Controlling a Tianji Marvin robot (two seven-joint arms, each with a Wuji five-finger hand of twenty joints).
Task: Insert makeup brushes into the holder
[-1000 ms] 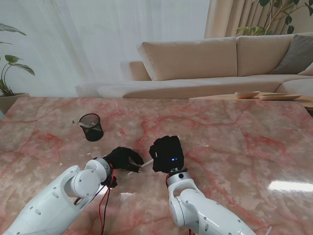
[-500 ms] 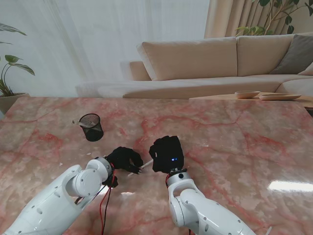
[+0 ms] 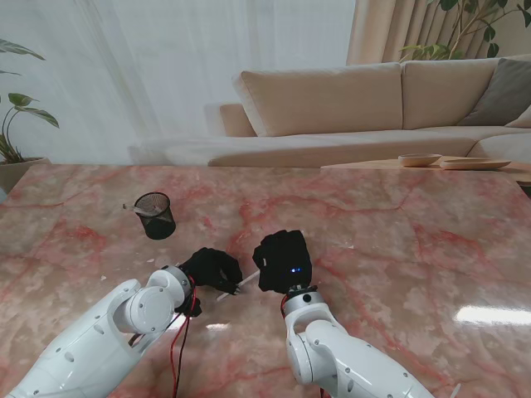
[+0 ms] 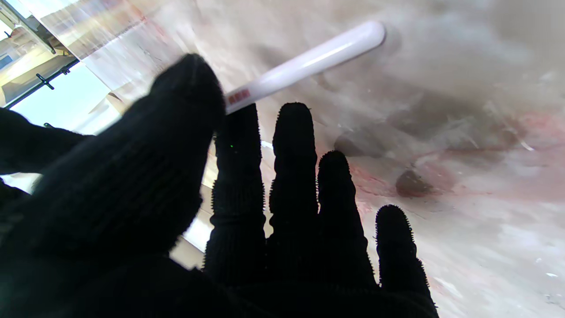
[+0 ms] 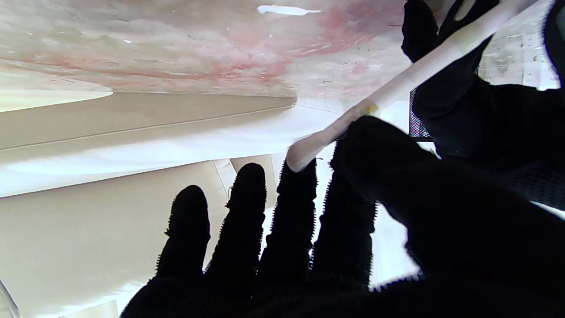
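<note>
We can read no text anywhere; the only marking we find is a small red print on the white makeup brush handle (image 4: 304,66), too blurred for us to make out.

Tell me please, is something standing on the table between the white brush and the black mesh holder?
Nothing visible does. The white brush sits between the left hand and right hand; only bare marble lies from there to the black mesh holder, farther left.

White makeup brush (image 3: 246,278) held slanted above the marble near me; black mesh holder (image 3: 155,215) upright, far left
</note>
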